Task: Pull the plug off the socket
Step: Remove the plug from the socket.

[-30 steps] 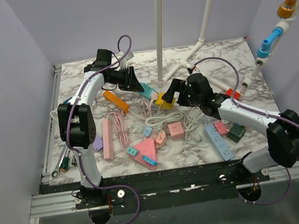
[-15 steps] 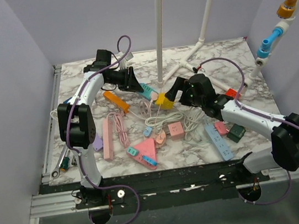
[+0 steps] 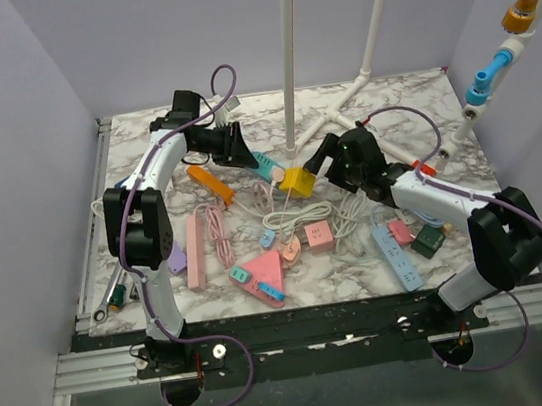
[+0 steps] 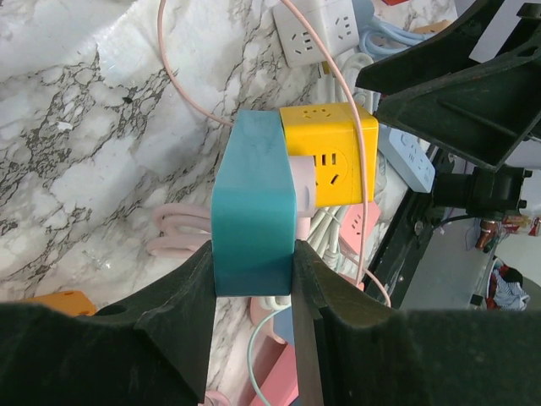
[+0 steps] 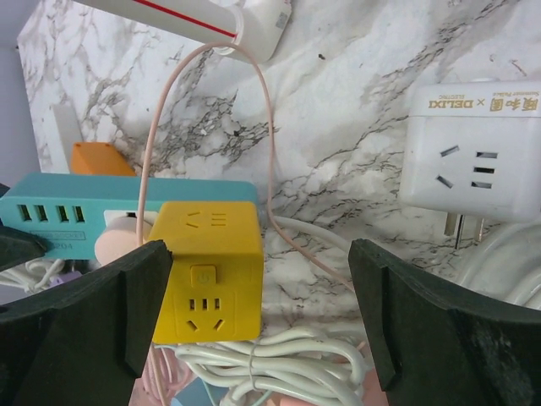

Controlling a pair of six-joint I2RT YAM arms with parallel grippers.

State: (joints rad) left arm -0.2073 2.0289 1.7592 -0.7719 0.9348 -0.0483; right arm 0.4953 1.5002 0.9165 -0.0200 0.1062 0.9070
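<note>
Left wrist view shows the plug [image 4: 303, 182] as a small pale pink block with a thin pink cable [image 4: 182, 93] running off it. It is seated in the face of a teal power strip [image 4: 254, 194]. The left gripper [image 4: 252, 254] is clamped narrowly on that strip, one finger on each long side. The plug sits just beyond the fingertips, untouched by them. A yellow cube socket [image 4: 325, 148] lies against the plug's other side.

In the right wrist view the right gripper [image 5: 260, 262] stands spread wide, holding nothing. The cube lies between its fingers [image 5: 84, 321], close to the one nearer the strip, and the plug shows just past that finger's tip.

From above, strip and plug are held up above the bench's [image 3: 418, 101] far half, about midway between its left and right edges.
</note>
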